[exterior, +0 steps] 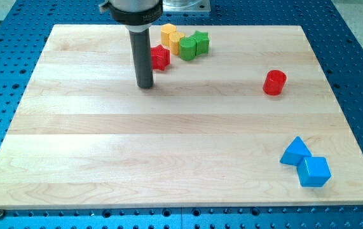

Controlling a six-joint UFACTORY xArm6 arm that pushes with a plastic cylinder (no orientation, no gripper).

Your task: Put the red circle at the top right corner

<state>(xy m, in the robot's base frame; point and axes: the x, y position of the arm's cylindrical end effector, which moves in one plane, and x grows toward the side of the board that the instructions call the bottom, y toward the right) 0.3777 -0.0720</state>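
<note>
The red circle (274,83) is a short red cylinder standing on the wooden board (136,152) at the view's right, below the top right corner. My tip (145,85) rests on the board at the view's upper middle left, far to the left of the red circle. A red star-shaped block (161,57) lies just up and right of the tip, partly hidden behind the rod.
A yellow block (168,32), a second yellow block (176,42), a green round block (188,48) and a green star block (200,41) cluster near the top edge. A blue triangle (295,152) and a blue cube (313,171) touch at the bottom right.
</note>
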